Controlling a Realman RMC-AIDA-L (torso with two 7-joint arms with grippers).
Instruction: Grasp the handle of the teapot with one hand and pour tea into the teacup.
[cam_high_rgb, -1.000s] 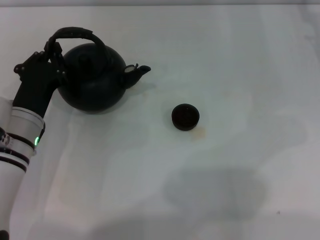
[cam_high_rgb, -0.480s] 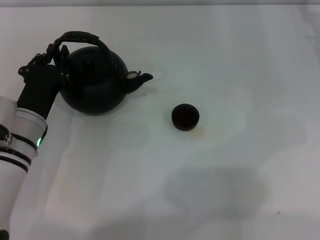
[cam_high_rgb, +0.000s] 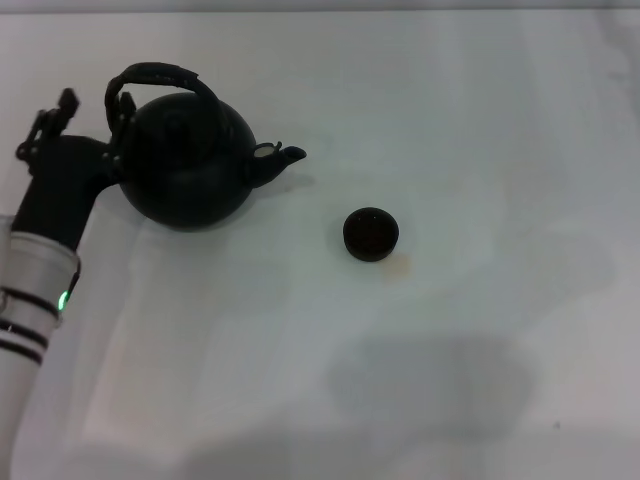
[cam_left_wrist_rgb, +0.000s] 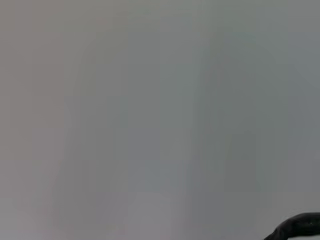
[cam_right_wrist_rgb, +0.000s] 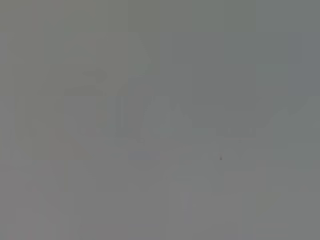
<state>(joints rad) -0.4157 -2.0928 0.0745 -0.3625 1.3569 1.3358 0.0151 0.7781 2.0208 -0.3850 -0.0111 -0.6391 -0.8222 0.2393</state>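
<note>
Here, left hand (cam_high_rgb: 85, 135) reaching up beside the teapot (cam_high_rgb: 185, 165), fingers spread open, touching handle (cam_high_rgb: 150, 78) base.

I see a matte black teapot (cam_high_rgb: 188, 165) with a black arched handle (cam_high_rgb: 152, 76), and a small dark brown-black teacup (cam_high_rgb: 371, 234) on a plain white table (cam_high_rgb: 480, 130). My left gripper (cam_high_rgb: 62, 150) is black, on a white arm (cam_high_rgb: 30, 320) banded with thin black rings and showing a small green light.

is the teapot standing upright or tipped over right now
Upright: the teapot sits flat on the table, handle arched on top, spout level.
</note>
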